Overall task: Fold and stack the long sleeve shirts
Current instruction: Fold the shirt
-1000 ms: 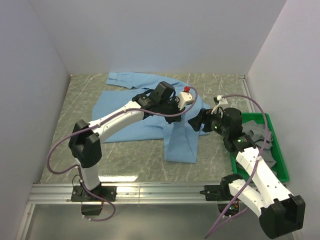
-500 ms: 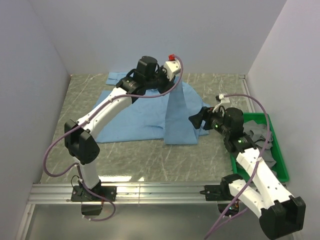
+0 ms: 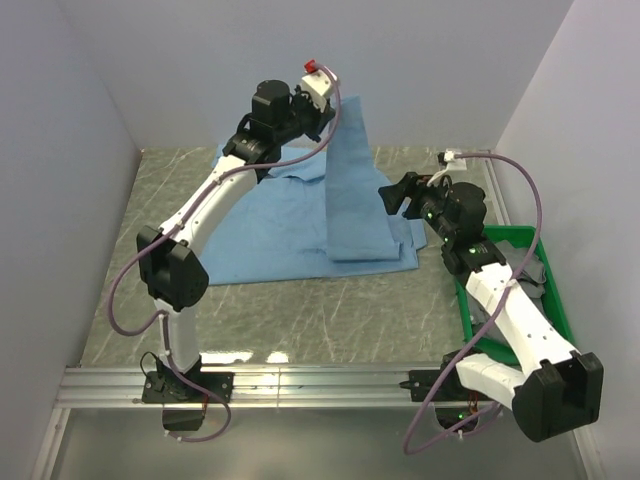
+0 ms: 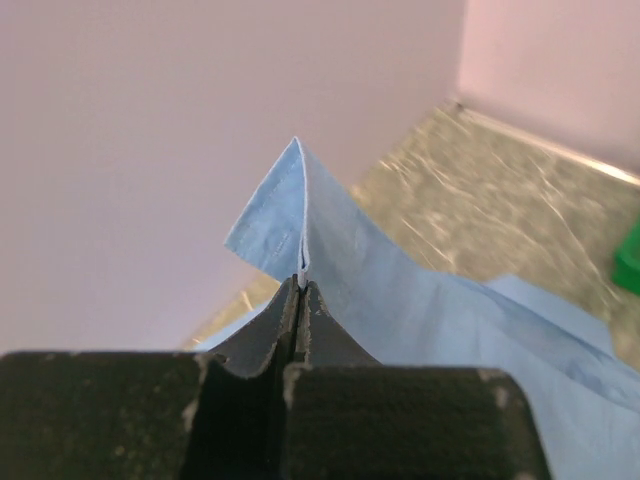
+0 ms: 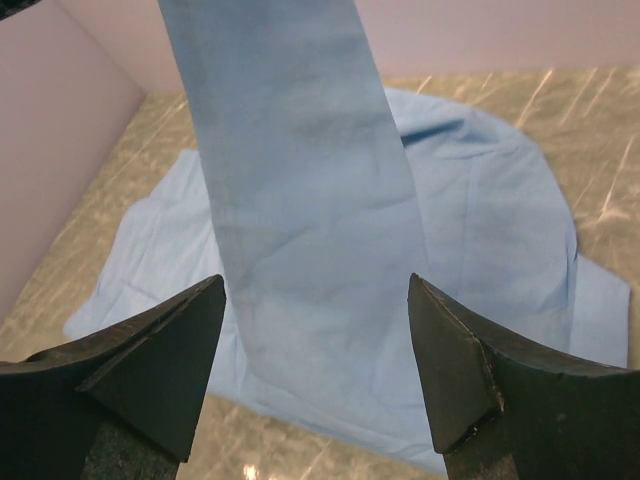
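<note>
A light blue long sleeve shirt (image 3: 265,220) lies spread on the marble table. My left gripper (image 3: 334,98) is high near the back wall, shut on the end of one sleeve (image 4: 290,215). That sleeve hangs as a long taut strip (image 3: 350,180) down to the table. In the left wrist view the cloth edge is pinched between the closed fingertips (image 4: 301,285). My right gripper (image 3: 393,196) hovers open just right of the hanging strip. In the right wrist view the strip (image 5: 300,170) hangs ahead between the spread fingers of the right gripper (image 5: 318,290), with nothing held.
A green bin (image 3: 562,335) with grey cloth items (image 3: 522,272) stands at the table's right edge, beside the right arm. White walls close in the back and both sides. Bare marble tabletop (image 3: 330,310) lies in front of the shirt.
The left arm has lifted the sleeve from low over the shirt up and back toward the far wall, drawing it into a tall strip. The right gripper moved farther back, still open.
</note>
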